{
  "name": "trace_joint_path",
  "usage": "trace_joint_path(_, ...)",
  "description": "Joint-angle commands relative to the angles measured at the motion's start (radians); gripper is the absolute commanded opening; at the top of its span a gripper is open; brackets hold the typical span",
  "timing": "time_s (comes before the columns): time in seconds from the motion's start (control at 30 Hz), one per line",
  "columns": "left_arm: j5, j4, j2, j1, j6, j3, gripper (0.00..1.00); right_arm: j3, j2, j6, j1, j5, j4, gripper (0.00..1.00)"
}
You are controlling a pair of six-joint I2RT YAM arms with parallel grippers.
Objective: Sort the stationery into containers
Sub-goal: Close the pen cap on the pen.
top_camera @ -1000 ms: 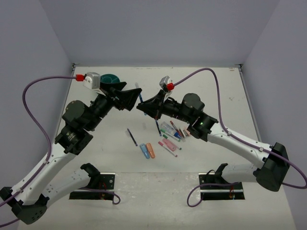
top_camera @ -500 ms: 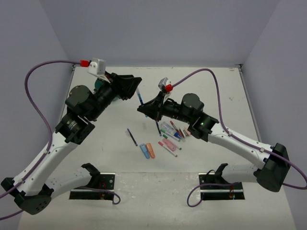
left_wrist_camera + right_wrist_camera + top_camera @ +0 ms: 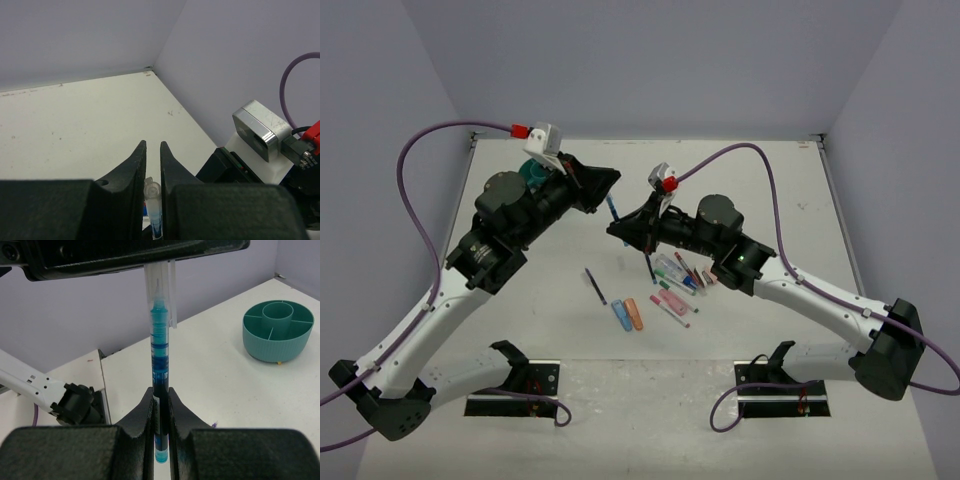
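Note:
A blue pen (image 3: 612, 208) with a clear cap hangs in the air between my two grippers. My right gripper (image 3: 160, 390) is shut on its dark barrel (image 3: 160, 340). My left gripper (image 3: 152, 145) is shut on the clear cap end (image 3: 152, 192), and it meets the pen from the left in the top view (image 3: 603, 186). The rest of the stationery (image 3: 676, 282) lies in a loose pile under the right arm. The teal container (image 3: 278, 330), a round tub with compartments around a centre cup, stands on the table. In the top view the container (image 3: 531, 171) is mostly hidden behind the left arm.
A dark-blue pen (image 3: 595, 286) lies alone left of the pile. A blue stub (image 3: 621, 316) and an orange stub (image 3: 635, 314) lie side by side nearer the front. Purple cables arc over both arms. Walls close the table on three sides.
My left gripper has moved in to the pen, and its jaws have closed from wide open onto the pen's cap end. The right arm and the pen have stayed still.

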State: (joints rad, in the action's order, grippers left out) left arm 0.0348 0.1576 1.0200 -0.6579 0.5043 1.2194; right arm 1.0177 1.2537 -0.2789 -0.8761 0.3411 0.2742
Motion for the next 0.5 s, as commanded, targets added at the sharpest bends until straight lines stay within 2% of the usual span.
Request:
trace_joint_path(0.0,0.04,0.011,0.009,-0.001,-0.007,0.009,0.0,0.081,-0.025,0.007,0.003,-0.032,0.008,0.0)
trace_joint_path(0.27,0.064,0.029,0.029,-0.002,0.024,-0.031,0.0,0.181,-0.016,-0.013,0.005,-0.097,-0.004,0.0)
trace_joint_path(0.47,-0.001,0.003,0.001,0.0,0.15,-0.121,0.0,0.233,0.003,-0.048,0.015,-0.134,0.062,0.0)
